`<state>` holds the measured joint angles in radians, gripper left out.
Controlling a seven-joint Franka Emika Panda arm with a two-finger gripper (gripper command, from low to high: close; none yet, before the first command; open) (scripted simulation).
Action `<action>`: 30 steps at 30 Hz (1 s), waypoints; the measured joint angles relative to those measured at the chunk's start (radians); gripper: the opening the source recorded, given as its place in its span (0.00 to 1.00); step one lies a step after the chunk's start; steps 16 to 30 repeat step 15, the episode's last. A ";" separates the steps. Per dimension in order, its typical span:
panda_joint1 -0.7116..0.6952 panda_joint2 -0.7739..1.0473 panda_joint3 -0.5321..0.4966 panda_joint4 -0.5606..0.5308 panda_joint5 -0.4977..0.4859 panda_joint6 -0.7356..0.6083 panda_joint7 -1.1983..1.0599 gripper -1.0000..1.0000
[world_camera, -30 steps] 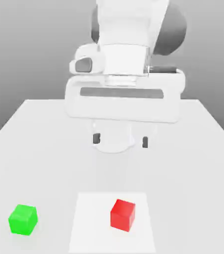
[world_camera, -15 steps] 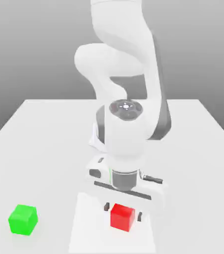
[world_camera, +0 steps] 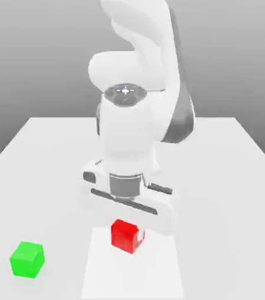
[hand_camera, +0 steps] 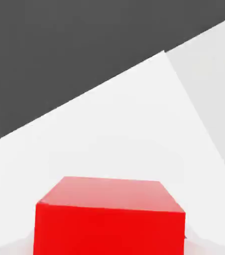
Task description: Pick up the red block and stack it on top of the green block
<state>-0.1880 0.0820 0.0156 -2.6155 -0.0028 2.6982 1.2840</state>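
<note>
gripper [world_camera: 126, 231]: pinching the red block [world_camera: 125, 235], lifted just clear of the desk [world_camera: 228, 176] | green block [world_camera: 27, 259]: on desk, toward exterior view's left, lower | carry that way

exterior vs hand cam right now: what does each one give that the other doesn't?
Exterior view alone: the green block resting on the table toward that view's left, the arm, and the gripper shut on the red block. Hand view alone: a close look at the red block's top face and front face. Both share the red block and the pale table surface.
</note>
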 joint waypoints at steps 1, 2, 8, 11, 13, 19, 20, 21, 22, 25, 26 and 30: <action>-0.030 0.002 -0.017 0.016 0.004 -0.013 0.007 0.00; -0.059 0.004 -0.035 0.032 0.007 -0.027 0.014 0.00; -0.193 0.052 -0.123 0.114 0.034 -0.063 0.045 0.00; -0.205 0.151 -0.115 0.124 0.060 0.025 0.029 0.00; -0.209 0.178 -0.111 0.125 0.068 0.051 0.024 1.00; -0.209 0.178 -0.111 0.125 0.068 0.051 0.024 1.00; -0.209 0.178 -0.111 0.125 0.068 0.051 0.024 1.00; -0.209 0.178 -0.111 0.125 0.068 0.051 0.024 1.00; -0.209 0.178 -0.111 0.125 0.068 0.051 0.024 1.00; -0.209 0.178 -0.111 0.125 0.068 0.051 0.024 1.00; -0.209 0.178 -0.111 0.125 0.068 0.051 0.024 1.00; -0.209 0.178 -0.111 0.125 0.068 0.051 0.024 1.00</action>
